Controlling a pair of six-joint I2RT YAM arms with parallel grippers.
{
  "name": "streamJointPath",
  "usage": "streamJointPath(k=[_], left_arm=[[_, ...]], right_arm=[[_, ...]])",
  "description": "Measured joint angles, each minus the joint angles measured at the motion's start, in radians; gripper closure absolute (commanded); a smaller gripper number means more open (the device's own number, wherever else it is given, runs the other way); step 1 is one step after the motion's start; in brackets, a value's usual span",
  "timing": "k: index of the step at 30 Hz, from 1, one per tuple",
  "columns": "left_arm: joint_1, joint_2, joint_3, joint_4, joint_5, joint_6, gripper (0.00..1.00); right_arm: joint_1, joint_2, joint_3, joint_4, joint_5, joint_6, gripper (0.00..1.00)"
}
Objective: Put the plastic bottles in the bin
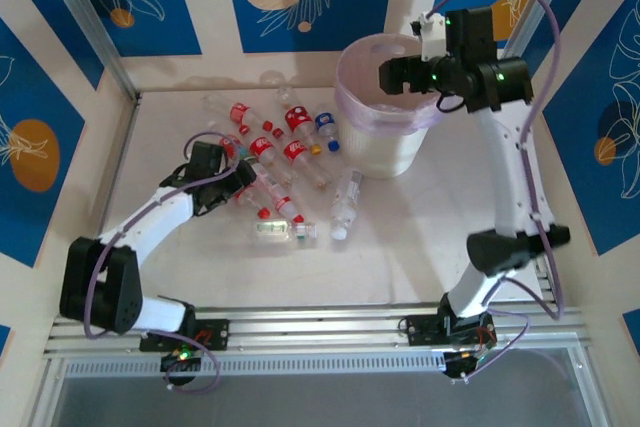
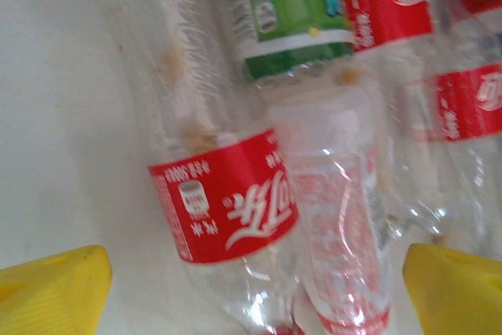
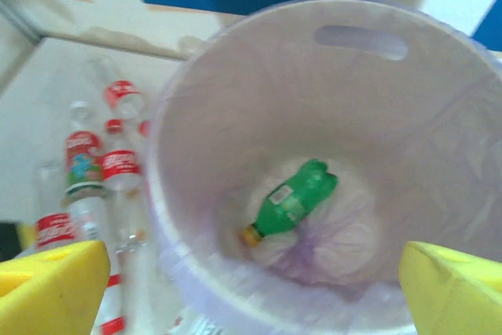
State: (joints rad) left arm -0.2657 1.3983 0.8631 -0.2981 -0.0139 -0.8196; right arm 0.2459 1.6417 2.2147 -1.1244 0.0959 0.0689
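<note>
Tabletop [image 1: 420, 237] bottles [image 1: 297, 122] crowd left tool [image 1: 232, 175] (jaws wide); right tool [image 3: 255, 292] open over bin [image 3: 329, 7] rim.

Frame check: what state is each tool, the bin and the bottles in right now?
Left tool: open, over a red-labelled bottle.
Right tool: open, empty, above the bin.
Bin: upright, bag-lined, one bottle inside.
Green bottle: lying on its side on the bin's floor.
Other bottles: lying clustered on the table.
</note>
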Motion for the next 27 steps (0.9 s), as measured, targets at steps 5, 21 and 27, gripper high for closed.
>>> streamJointPath(k=[5,21,27], left_arm=[[0.010,0.089,0.019,0.057,-0.058,-0.027,0.06],[0.061,0.260,0.055,0.196,-0.147,-0.127,0.23],[0.079,0.296,0.055,0.216,-0.148,-0.135,0.26]], right_arm=[[0.043,-0.177,-0.229,0.032,-0.039,0.038,0.06],[0.072,-0.389,-0.562,0.048,-0.063,0.124,0.06],[0.075,-0.408,-0.609,0.045,-0.067,0.135,0.07]])
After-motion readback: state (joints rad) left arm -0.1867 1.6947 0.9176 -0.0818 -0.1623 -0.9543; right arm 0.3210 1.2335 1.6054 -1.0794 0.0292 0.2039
